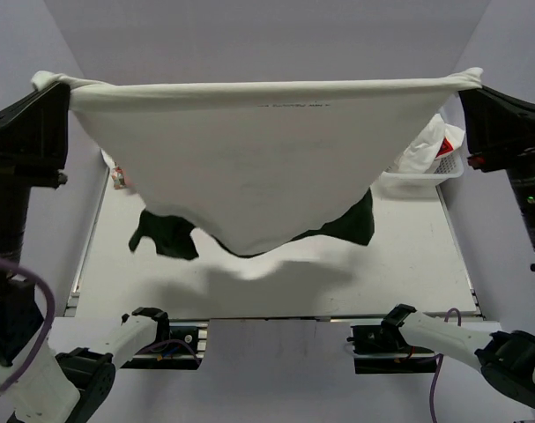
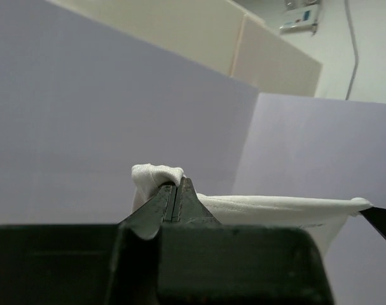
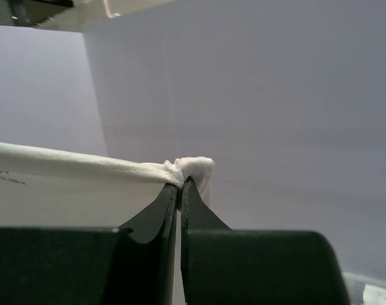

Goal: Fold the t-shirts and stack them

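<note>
L gripper + R gripper both clamped on hem corners of white t-shirt. It's stretched taut btwn them, hanging over tabletop. Green sleeves dangle at bottom. Basket far right, white plastic bag inside.

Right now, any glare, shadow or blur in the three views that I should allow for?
Top external: even light, no glare; the held t-shirt casts a soft shadow on the table. Left wrist: left jaws, close to the lens, show dark and slightly soft. Right wrist: same for right jaws; the hem is clear.
</note>
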{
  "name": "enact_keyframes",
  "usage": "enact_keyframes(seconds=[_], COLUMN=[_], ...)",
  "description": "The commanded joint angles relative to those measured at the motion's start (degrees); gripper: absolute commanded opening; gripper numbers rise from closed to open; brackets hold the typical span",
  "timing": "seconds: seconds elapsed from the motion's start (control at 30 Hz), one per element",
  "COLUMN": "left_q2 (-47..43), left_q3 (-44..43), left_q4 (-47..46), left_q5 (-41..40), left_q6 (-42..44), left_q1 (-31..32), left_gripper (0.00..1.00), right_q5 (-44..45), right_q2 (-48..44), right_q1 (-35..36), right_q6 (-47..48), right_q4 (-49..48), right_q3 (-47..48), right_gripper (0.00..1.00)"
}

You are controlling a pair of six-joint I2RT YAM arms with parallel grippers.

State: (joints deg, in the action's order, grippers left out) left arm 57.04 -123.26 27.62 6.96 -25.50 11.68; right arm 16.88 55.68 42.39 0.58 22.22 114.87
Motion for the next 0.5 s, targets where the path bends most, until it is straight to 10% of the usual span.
enact_keyframes(seconds=[0.0, 0.3, 0.47], left_q2=[2.0, 11.8, 28.4], left_q3=[-3.1, 2.1, 12.0], left_q4=[2.6, -1.9, -6.1], left_q5=[-2.8, -7.9, -11.8], left_q6=[1.3, 0.8, 0.1], left_q1=[-1.3, -1.3, -1.4], left_gripper=[0.00, 0.00, 0.00], right_q5=[1.8, 32.5, 35.2], right_q2=[-1.9, 12.3, 24.2], right_q1=[-0.8, -0.8, -6.2], right_q6=[3.7, 16.8, 17.5], right_q4=[-2.5, -18.4, -22.6], right_q3=[2.4, -3.9, -9.1], right_gripper=[0.00, 0.00, 0.00])
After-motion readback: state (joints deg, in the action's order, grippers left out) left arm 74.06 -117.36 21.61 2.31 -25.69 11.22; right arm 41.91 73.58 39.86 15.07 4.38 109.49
